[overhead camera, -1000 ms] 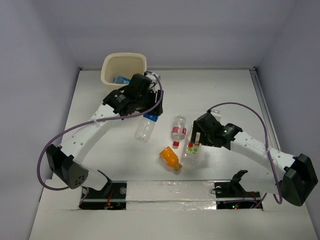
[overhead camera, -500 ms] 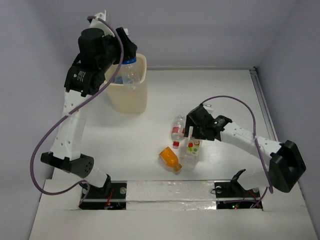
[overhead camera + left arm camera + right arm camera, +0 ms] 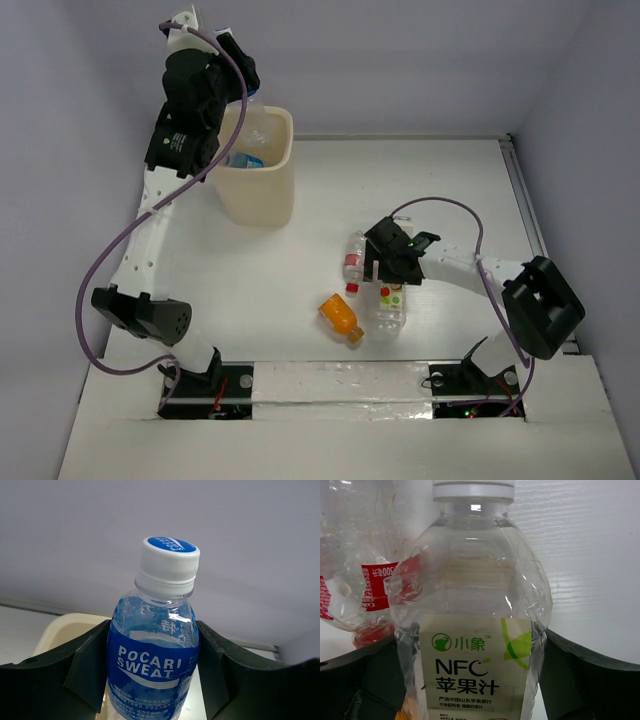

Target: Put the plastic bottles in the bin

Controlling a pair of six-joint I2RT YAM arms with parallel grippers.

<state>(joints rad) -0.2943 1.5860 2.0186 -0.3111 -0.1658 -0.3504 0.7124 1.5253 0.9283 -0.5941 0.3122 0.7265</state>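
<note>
White table (image 3: 450,180) with the cream bin (image 3: 262,190) standing at the far left of it, and there's already one blue-labelled bottle (image 3: 240,160) lying down inside. The left arm (image 3: 150,220) is stretched way up, with the left gripper (image 3: 153,680) up over the bin's rim, pinching a Pocari Sweat bottle (image 3: 152,645) around its blue label, white cap pointing up. The right arm (image 3: 470,270) is bent low over the middle of the table. The right gripper (image 3: 385,275) has its fingers spread wide, one either side of the apple juice bottle (image 3: 472,630), the clear one with the white fruit-print label, lying on the table. Can't tell if the pads actually touch it. The red-labelled bottle (image 3: 356,257) lies just beside it on the left, and the little orange bottle (image 3: 340,315) is near both, closer to the arm bases.
</note>
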